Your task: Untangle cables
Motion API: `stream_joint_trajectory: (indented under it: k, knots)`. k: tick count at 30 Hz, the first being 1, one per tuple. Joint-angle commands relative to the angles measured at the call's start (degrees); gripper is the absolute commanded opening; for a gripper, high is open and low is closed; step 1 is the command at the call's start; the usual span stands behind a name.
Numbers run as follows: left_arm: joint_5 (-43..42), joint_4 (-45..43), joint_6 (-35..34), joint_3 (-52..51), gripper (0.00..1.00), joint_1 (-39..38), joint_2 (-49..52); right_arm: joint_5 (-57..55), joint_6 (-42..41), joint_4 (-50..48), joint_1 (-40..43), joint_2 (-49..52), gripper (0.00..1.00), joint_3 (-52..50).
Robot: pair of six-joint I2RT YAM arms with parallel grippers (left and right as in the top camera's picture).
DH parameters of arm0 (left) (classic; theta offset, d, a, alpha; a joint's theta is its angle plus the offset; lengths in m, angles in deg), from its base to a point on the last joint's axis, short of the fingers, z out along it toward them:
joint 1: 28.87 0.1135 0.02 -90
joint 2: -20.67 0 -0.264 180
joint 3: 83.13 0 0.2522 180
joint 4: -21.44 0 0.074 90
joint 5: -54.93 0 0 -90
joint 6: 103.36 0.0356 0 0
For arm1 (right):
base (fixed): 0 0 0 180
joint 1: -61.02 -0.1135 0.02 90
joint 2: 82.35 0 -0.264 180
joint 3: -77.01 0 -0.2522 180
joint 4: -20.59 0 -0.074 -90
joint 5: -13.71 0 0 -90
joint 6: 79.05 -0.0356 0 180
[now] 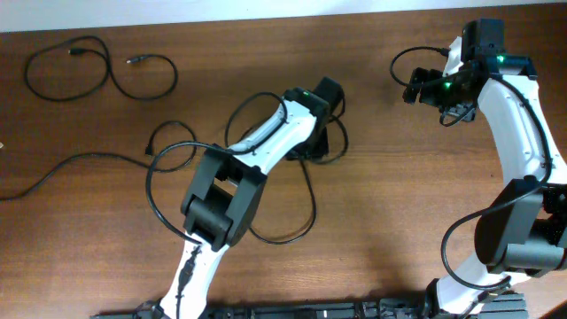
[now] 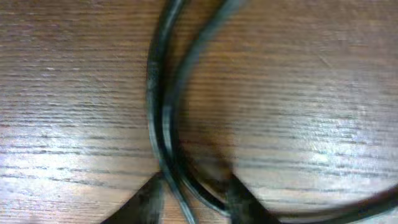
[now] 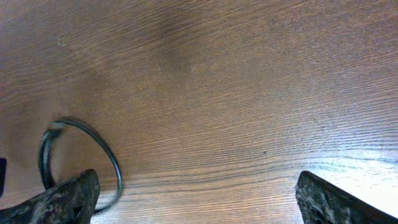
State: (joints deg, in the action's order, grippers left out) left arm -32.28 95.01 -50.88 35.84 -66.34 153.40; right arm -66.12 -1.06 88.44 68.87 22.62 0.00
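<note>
Two cables, left hand astride, wooden table

This looks like a robotics lab or test bench rather than a home or shop. A plain wood-grain surface carries nothing domestic, only loose black cables. Two white-and-black robot arms, the left arm and the right arm, rise from its near edge, where a black rail runs along. Small green lights glow on the arms. Beyond the far edge runs a bare, pale strip; whether it is wall or floor cannot be told.
</note>
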Motion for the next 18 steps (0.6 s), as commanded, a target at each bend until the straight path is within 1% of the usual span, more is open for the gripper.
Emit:
stream_joint_trajectory:
  k: [1, 4, 7, 10, 13, 15, 16, 17, 18]
  knots:
    - [2.6, 0.7, -0.6, -0.5, 0.0, -1.0, 2.2, -0.3, -0.5, 0.1, 0.3, 0.4, 0.98, -0.2]
    - [2.7, 2.8, 1.1, 0.5, 0.0, -0.3, 2.0, -0.3, -0.5, 0.1, 0.3, 0.4, 0.98, -0.2]
    - [2.7, 8.6, 1.1, 5.8, 0.0, 2.4, -0.2, -0.3, -0.5, 0.1, 0.3, 0.4, 0.98, -0.2]
    - [2.7, 11.9, 1.1, 11.9, 0.0, 6.7, -6.6, -0.3, -0.5, 0.1, 0.3, 0.4, 0.98, -0.2]
    - [2.7, 11.9, 1.0, 13.0, 0.0, 11.5, -15.8, -0.3, -0.5, 0.1, 0.3, 0.4, 0.98, -0.2]
    - [2.7, 12.7, -1.1, 13.0, 0.0, 14.9, -21.7, -0.3, -0.5, 0.1, 0.3, 0.4, 0.98, -0.2]
    - [3.2, 13.2, -3.5, 13.0, 0.0, 16.9, -24.8, -0.3, -0.5, 0.1, 0.3, 0.4, 0.98, -0.2]
    - [4.9, 13.9, -5.0, 13.0, 0.0, 19.2, -27.8, -0.3, -0.5, 0.1, 0.3, 0.4, 0.98, -0.2]
    - [8.3, 16.0, -8.9, 13.0, 0.0, 21.6, -30.5, -0.3, -0.5, 0.1, 0.3, 0.4, 0.98, -0.2]
